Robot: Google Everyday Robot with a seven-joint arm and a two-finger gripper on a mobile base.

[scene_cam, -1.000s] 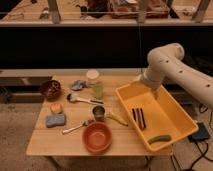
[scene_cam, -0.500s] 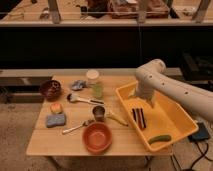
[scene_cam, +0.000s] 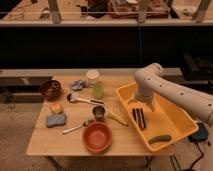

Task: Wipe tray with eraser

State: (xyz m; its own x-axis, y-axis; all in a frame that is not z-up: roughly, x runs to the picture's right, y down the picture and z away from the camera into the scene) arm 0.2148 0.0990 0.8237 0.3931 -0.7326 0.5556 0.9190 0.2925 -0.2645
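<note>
The hand (scene_cam: 141, 104) hangs inside the far left part of the tray (scene_cam: 175, 127), fingers pointing down and spread apart with nothing between them. Just in front of it, on the tray floor, lies the eraser (scene_cam: 139, 118). Its long axis runs from the hand towards the tray's near wall, its stripes running the same way, and the far end sits just in front of the fingertips and well below them (they are not touching it). Further out, by the tray's near corner, is a green pickle-shaped thing (scene_cam: 160, 139). Left of the hand, outside the tray, a banana (scene_cam: 117, 118) rests on the worktop (scene_cam: 50, 142) beside a metal cup (scene_cam: 99, 112), with an orange bowl (scene_cam: 97, 137) nearer the front. The arm is cut off at the right edge.
</note>
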